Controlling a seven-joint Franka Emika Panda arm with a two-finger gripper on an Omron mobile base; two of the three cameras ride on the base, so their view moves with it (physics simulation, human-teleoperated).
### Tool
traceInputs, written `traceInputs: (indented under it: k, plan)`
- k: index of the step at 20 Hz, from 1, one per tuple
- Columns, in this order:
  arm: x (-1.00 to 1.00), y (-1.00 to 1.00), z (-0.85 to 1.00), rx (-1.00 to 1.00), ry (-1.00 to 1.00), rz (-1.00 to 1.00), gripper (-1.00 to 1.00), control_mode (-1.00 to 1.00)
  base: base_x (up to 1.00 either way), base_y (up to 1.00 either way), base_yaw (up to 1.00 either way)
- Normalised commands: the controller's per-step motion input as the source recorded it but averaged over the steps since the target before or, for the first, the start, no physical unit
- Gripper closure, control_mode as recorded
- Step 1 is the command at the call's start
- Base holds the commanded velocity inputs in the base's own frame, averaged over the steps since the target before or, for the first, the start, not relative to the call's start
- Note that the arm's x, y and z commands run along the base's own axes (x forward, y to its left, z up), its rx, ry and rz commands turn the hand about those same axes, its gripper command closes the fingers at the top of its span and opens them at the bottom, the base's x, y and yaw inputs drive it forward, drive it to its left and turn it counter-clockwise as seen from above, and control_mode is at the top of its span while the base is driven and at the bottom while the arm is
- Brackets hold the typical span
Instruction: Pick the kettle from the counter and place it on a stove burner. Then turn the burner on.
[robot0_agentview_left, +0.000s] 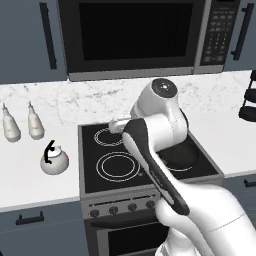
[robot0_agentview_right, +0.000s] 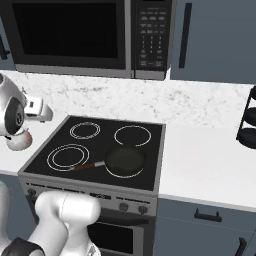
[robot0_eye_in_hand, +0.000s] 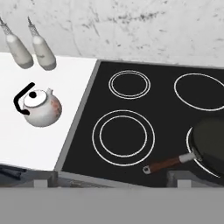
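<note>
Pincer (robot0_eye_in_hand: 112, 183) released | pan (robot0_eye_in_hand: 212, 144) on stove burner (robot0_eye_in_hand: 123, 138) | kettle (robot0_eye_in_hand: 40, 106) near bottles (robot0_eye_in_hand: 30, 49)

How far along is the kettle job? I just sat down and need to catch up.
Nothing looks done yet. The kettle sits on the counter, left of the cooktop, apart from the two bottles behind it. In hand: the open gripper hangs above the cooktop's front edge, holding nothing. Left: grasp the kettle, set it on the large double-ring stove burner, which is bare, then turn that burner on. A frying pan occupies the right front ring.
</note>
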Motion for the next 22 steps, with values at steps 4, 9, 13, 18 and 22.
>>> traceInputs:
  k: [4,9,13,18,22]
  plan:
    - [-0.54,1.00,0.00,0.02,-0.26,0.00,-1.00,-1.00,0.00,0.00,0.00]
    - [-0.23,1.00,0.00,0.03,-0.19,0.00,-1.00,-1.00,0.00,0.00,0.00]
    - [0.00,1.00,0.00,0.04,-0.03,0.00,-1.00,-1.00,0.00,0.00,0.00]
    - [0.31,1.00,0.00,0.05,0.03,0.00,-1.00,-1.00,0.00,0.00,0.00]
    - [0.79,0.54,0.00,0.03,0.36,0.00,-1.00,-1.00,0.00,0.00,0.00]
